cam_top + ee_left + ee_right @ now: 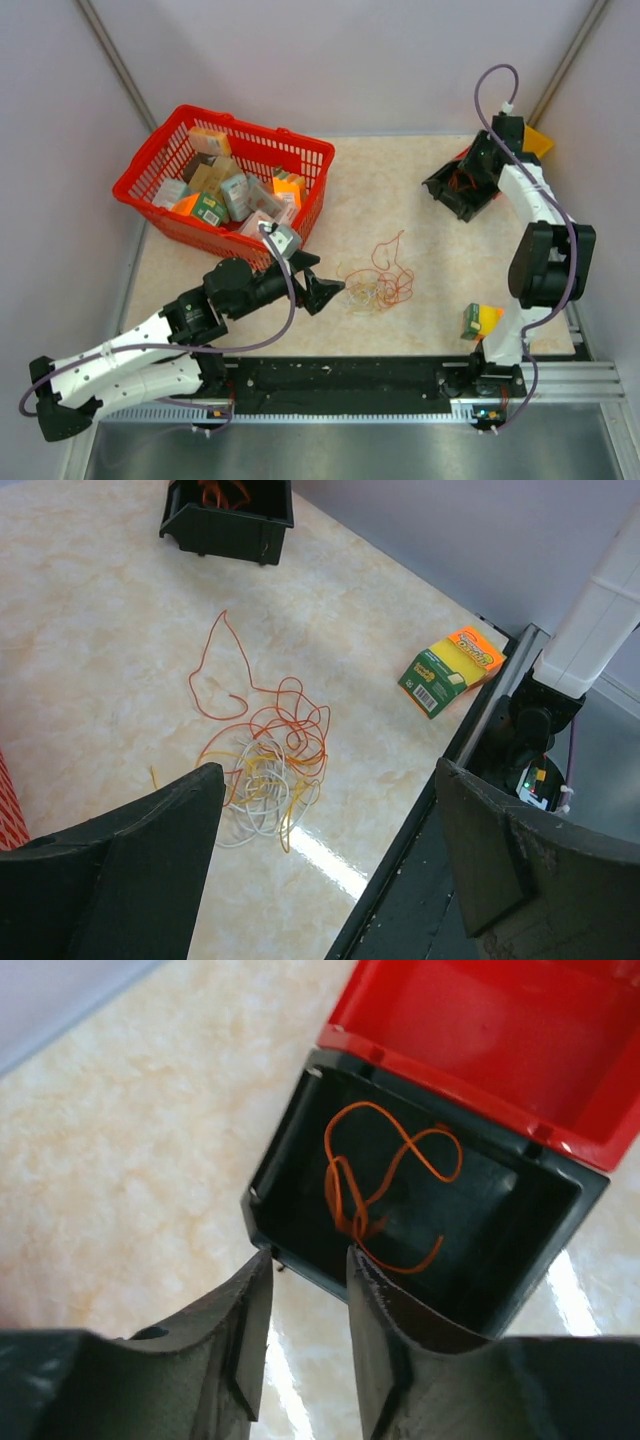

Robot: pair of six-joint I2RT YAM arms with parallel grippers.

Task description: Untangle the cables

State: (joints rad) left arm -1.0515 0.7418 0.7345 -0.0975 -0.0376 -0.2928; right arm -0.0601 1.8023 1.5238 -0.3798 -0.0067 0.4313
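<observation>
Orange, red and whitish strands make up the cables (378,280). In the top view they lie in a loose heap on the beige table (400,180), just ahead of the left gripper (325,285). That gripper points at them, probably lined up for a pick. The right gripper (462,185) hangs over a black bin (440,188) at the far right, and from here its jaws are lost against the dark plastic.

From the left wrist, the left gripper (330,860) stands spread wide and empty. The cables (265,765) lie beyond its fingers, untouched. The pale loops fade into the shiny tabletop, and which strand crosses which cannot be told.

From the right wrist, the right gripper (305,1310) has its jaws slightly parted with nothing between them. It sits above the near wall of the bin (290,1210). One orange strand (385,1185) lies curled inside, likely a freed piece dropped there. The red bin beside the black one is cut off by the frame.
</observation>
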